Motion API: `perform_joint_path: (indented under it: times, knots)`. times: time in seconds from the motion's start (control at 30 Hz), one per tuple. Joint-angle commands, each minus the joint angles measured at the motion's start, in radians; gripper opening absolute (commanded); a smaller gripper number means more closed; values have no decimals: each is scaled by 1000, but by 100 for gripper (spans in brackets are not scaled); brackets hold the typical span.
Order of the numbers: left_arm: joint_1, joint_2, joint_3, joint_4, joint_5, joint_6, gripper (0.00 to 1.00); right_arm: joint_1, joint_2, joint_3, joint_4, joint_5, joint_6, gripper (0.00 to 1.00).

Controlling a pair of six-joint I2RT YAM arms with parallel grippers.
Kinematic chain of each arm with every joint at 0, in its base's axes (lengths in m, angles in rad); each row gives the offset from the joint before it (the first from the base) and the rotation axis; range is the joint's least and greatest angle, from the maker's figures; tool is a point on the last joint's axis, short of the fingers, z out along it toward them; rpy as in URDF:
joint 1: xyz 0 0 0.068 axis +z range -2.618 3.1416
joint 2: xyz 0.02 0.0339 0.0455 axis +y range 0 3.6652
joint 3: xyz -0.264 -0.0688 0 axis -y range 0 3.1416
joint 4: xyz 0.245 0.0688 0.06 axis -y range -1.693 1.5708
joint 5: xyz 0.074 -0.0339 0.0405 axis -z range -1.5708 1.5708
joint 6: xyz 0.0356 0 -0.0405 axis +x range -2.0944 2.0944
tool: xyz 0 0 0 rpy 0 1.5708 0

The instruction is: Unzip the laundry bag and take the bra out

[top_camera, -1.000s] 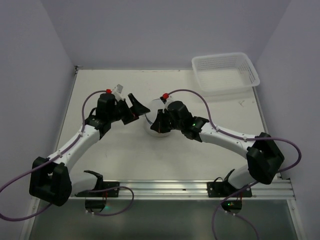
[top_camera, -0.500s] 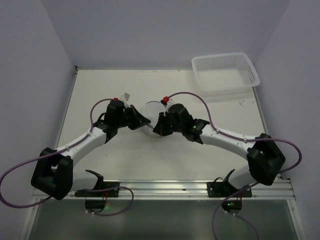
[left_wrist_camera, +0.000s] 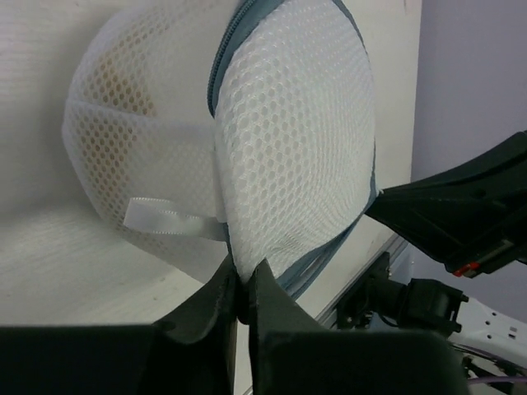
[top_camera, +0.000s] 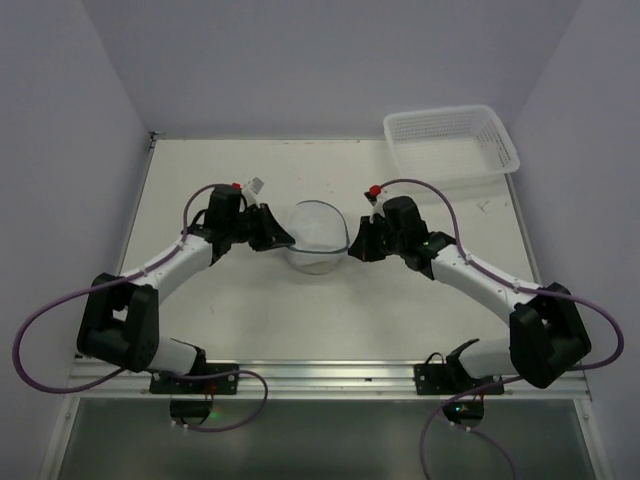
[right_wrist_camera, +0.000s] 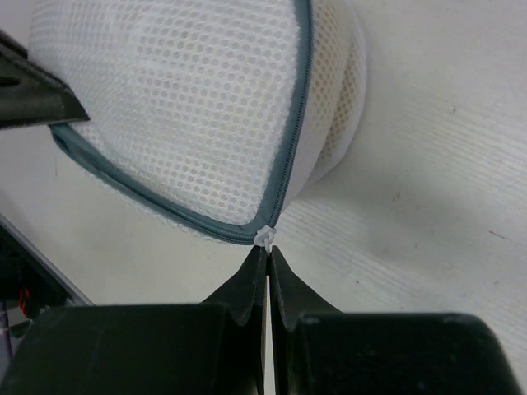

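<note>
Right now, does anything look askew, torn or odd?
Nothing stands out. The laundry bag is intact, pinched at its edge by the left gripper, the right gripper shut on its zipper pull; the basket sits upright.

**Two arms bent inward, both grippers pinched shut**

Seen from above, the left arm (top_camera: 165, 268) is stretched forward from its base and bent inward at the elbow, with the wrist turned towards the middle. The right arm (top_camera: 480, 280) is posed as its mirror, bent in from the other side. The left gripper (left_wrist_camera: 244, 303) is held low, its fingers pressed together on the mesh edge of the bag (left_wrist_camera: 288, 140). The right gripper (right_wrist_camera: 268, 267) is pinched tight on the zip pull (right_wrist_camera: 265, 237).
</note>
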Motion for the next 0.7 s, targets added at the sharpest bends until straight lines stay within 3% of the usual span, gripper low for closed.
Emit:
perform_joint_path:
  times: [0.0,0.07,0.1,0.17,0.2,0.23,0.43,0.67]
  knots:
    - [69,68,172,-108,11,153,17,19,20,72,-27,-50,-27,0]
    - [75,140,262,-135,-8,170,31,57,35,79,-4,-73,11,0]
    - [75,160,332,-139,-12,167,49,71,39,87,21,-79,68,0]
    - [75,187,371,-126,-12,118,70,114,49,89,68,-86,129,0]
    - [75,183,375,-108,-17,98,90,131,64,89,123,-91,186,0]
    - [73,155,353,-96,-41,42,97,145,76,93,140,-91,209,0]
    - [55,-52,66,18,-98,-138,100,219,168,161,219,-57,303,0]
    - [-66,-119,-49,49,-170,-225,95,237,187,208,226,-39,304,0]
